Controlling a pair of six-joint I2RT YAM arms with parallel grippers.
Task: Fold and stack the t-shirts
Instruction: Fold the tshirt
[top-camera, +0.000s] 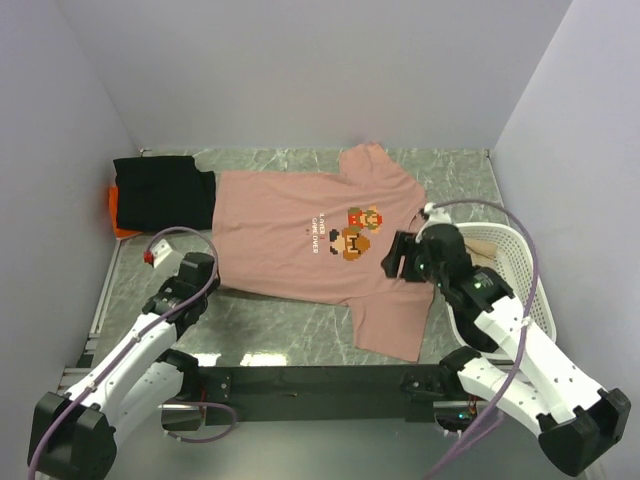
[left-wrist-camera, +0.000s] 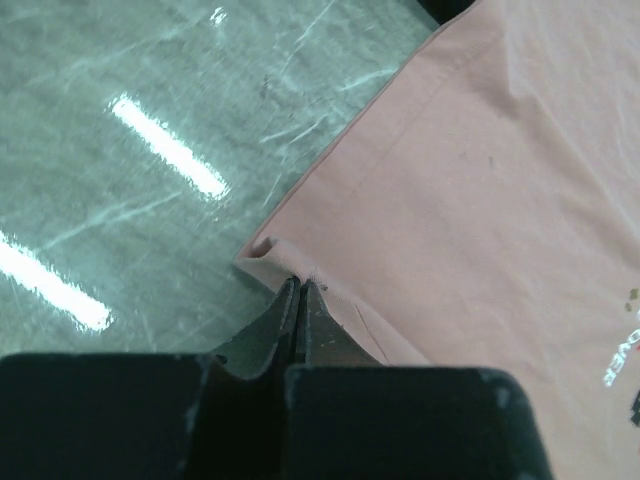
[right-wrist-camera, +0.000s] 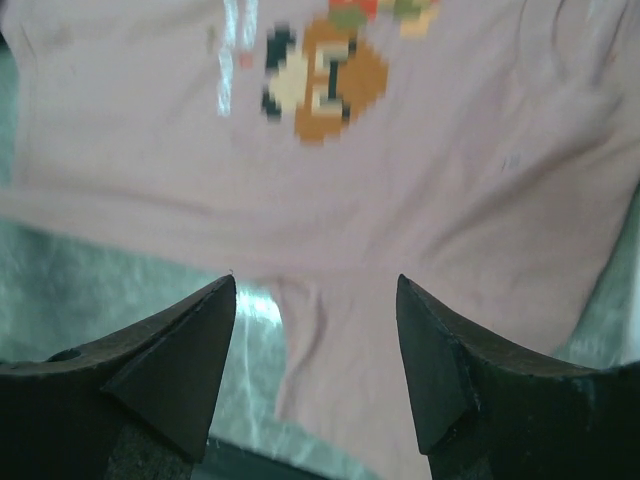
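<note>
From up here I have the pink shirt (top-camera: 290, 235) spread flat, print side up, across the middle of the desk (top-camera: 280, 320). Its hem lies toward the left edge and its neck toward the right, with one sleeve reaching the far edge and the other the near edge.

The left gripper (left-wrist-camera: 300, 288) sits low at the near-left corner of the hem. Its jaws are clenched, and the wrist view shows the cloth curling up right at the tips, so I read it as pinching that corner.

The right gripper (right-wrist-camera: 315, 320) hangs above the shirt near the armpit of the near sleeve. It is released, with the jaws spread wide and nothing between them. I judge it is on its way to the end of the near sleeve, so that both arms hold the near side for a lengthwise fold.

The black shirt (top-camera: 165, 190) lies folded in the far-left corner on top of the orange shirt (top-camera: 117, 218). That looks like the stack the pink one will join.

The basket (top-camera: 525, 265) stands at the right edge, just beside the right arm.
</note>
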